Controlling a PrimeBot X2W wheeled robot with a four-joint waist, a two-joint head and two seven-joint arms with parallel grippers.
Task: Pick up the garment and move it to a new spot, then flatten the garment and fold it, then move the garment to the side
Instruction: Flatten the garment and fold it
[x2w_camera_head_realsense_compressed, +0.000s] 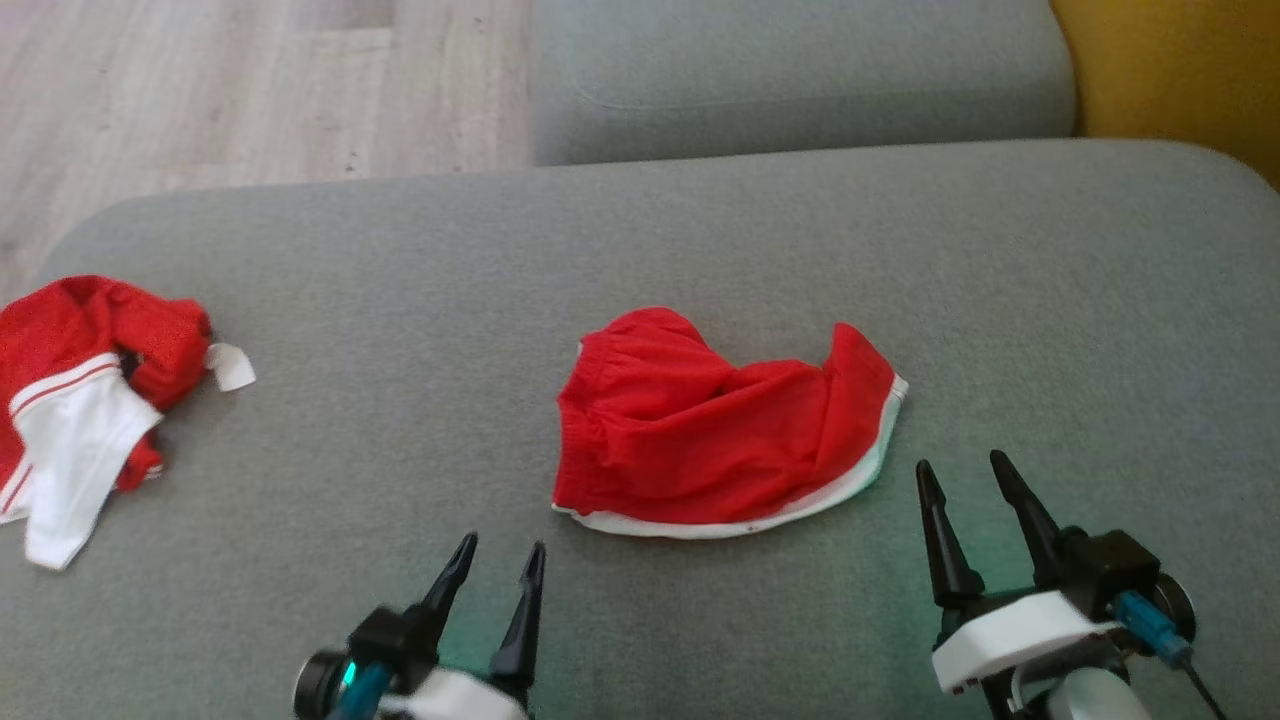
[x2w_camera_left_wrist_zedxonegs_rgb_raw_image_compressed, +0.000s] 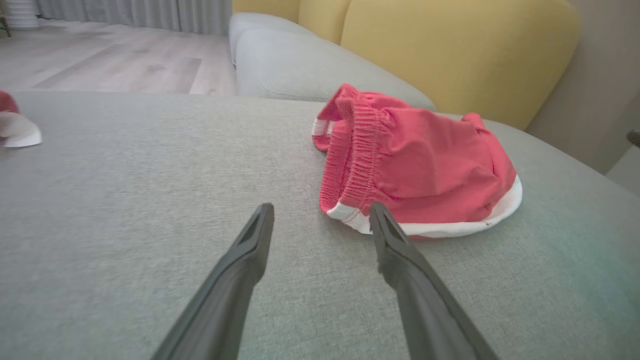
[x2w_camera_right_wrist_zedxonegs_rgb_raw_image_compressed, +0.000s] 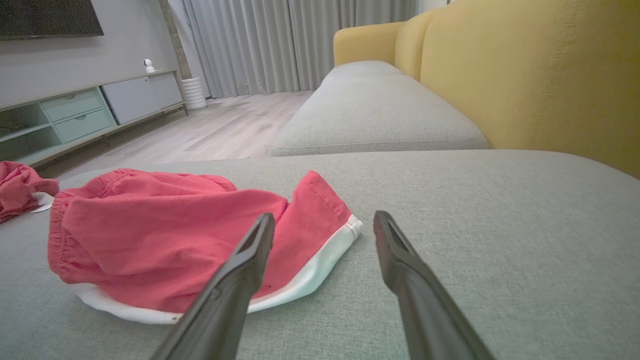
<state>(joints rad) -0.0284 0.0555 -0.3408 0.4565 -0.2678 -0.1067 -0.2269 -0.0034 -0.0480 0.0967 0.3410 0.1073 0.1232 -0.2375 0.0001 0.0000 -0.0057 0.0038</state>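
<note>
The garment (x2w_camera_head_realsense_compressed: 715, 425) is a pair of red shorts with a white hem, lying crumpled in the middle of the grey sofa cushion (x2w_camera_head_realsense_compressed: 640, 240). Its elastic waistband faces the left wrist view, where the garment (x2w_camera_left_wrist_zedxonegs_rgb_raw_image_compressed: 420, 167) lies ahead and to the right. In the right wrist view the garment (x2w_camera_right_wrist_zedxonegs_rgb_raw_image_compressed: 170, 240) lies ahead and to the left. My left gripper (x2w_camera_head_realsense_compressed: 500, 565) hovers open near the cushion's front, left of the garment. To the garment's lower right, my right gripper (x2w_camera_head_realsense_compressed: 958, 470) is open too. Neither touches the cloth.
A second red and white garment (x2w_camera_head_realsense_compressed: 80, 400) lies bunched at the cushion's left edge. Another grey cushion (x2w_camera_head_realsense_compressed: 800, 70) sits behind, and a yellow backrest (x2w_camera_head_realsense_compressed: 1180, 70) rises at the right. Wooden floor (x2w_camera_head_realsense_compressed: 250, 90) lies beyond the left side.
</note>
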